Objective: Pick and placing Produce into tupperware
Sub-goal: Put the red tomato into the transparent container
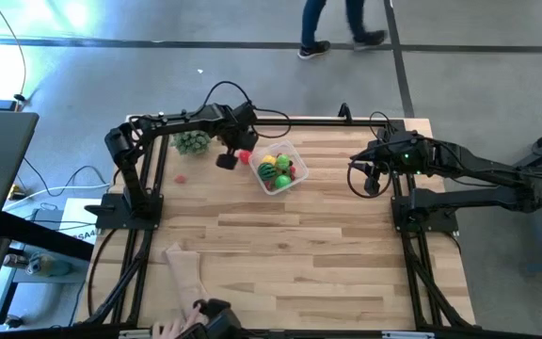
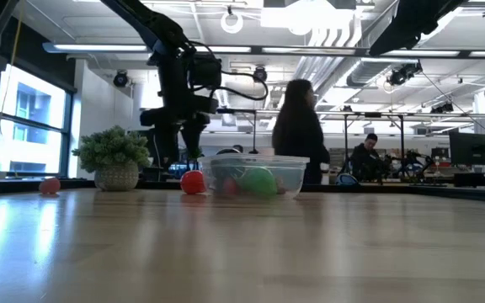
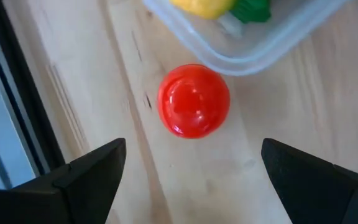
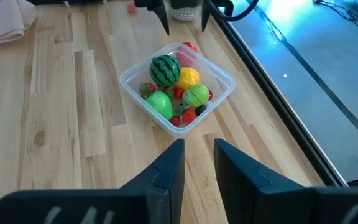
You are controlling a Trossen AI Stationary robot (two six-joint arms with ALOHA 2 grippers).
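Note:
The clear square tupperware [image 1: 278,168] sits on the table and holds a striped watermelon ball [image 4: 165,69], yellow and green fruits and small red pieces. A red toy ball [image 3: 193,101] rests on the table just outside the container's far-left corner [image 3: 247,57]. My left gripper [image 3: 193,152] hovers open above this ball, a finger on either side, touching nothing; the low view shows it [image 2: 183,139] above the ball [image 2: 193,182]. A smaller red piece [image 1: 181,176] lies farther left. My right gripper [image 4: 197,155] waits slightly open to the right of the container.
A pale-green leafy ball in a pot [image 1: 192,141] stands at the far edge, left of my left gripper. A beige cloth [image 1: 184,268] lies near the front left edge, with a person's hand [image 1: 169,330] beside it. A person walks beyond the table [image 2: 297,130].

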